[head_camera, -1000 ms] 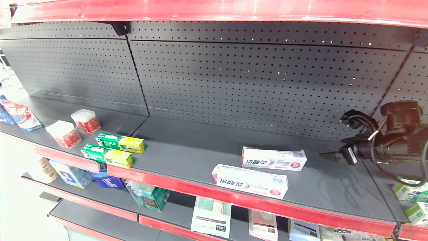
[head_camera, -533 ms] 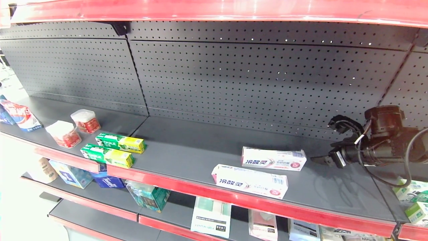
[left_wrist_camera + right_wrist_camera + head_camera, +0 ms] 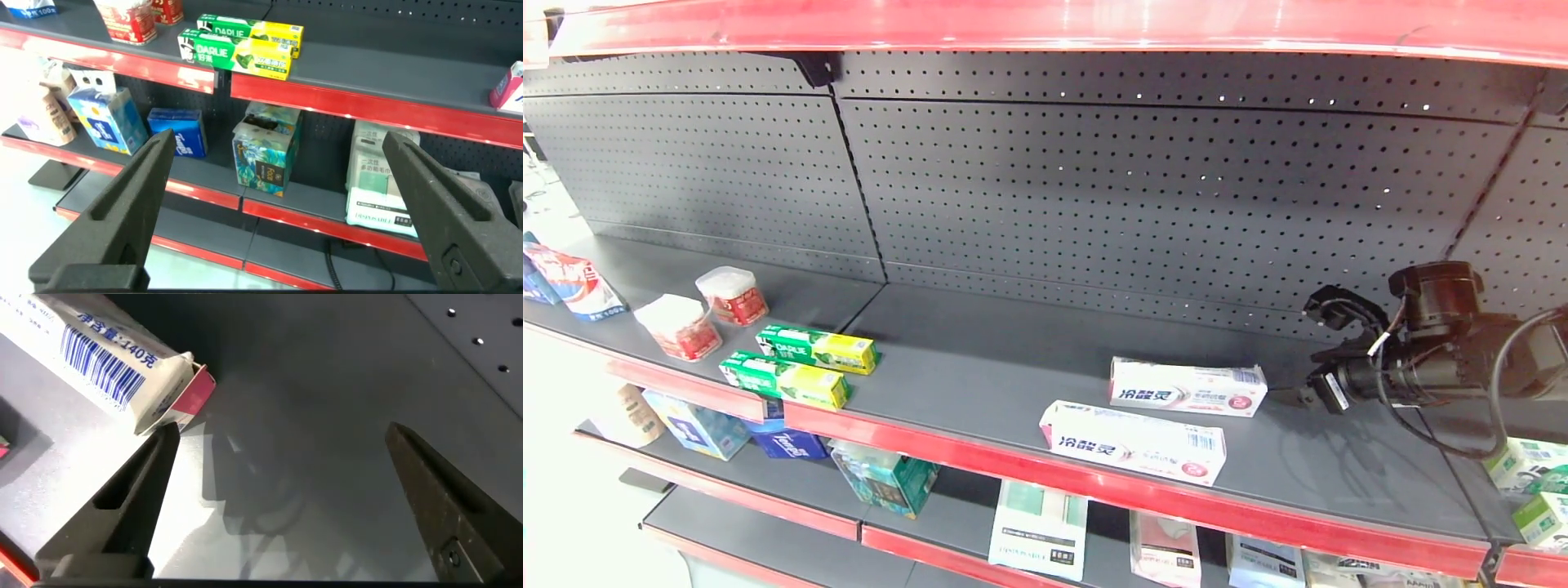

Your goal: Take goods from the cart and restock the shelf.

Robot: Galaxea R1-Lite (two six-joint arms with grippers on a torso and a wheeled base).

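Observation:
Two white toothpaste boxes lie on the dark grey shelf [image 3: 980,359]. The rear box [image 3: 1188,388] has its right end just in front of my right gripper [image 3: 1294,396], which is open and low over the shelf. In the right wrist view that box end [image 3: 106,359] lies beside one finger [image 3: 139,498] of the right gripper [image 3: 278,433], with bare shelf between the fingers. The front box [image 3: 1134,441] rests by the red shelf edge. My left gripper [image 3: 278,139] is open and holds nothing, out in front of the lower shelves.
Two green-and-yellow boxes [image 3: 800,363] and two red-and-white cups [image 3: 678,327] sit at the shelf's left. Green-and-white cartons [image 3: 1531,469] stand at the far right. A perforated back panel [image 3: 1160,196] closes the shelf behind. Lower shelves hold tissue packs [image 3: 106,118] and boxes [image 3: 265,151].
My right arm has moved left along the shelf to the rear toothpaste box's right end. That box has shifted slightly left.

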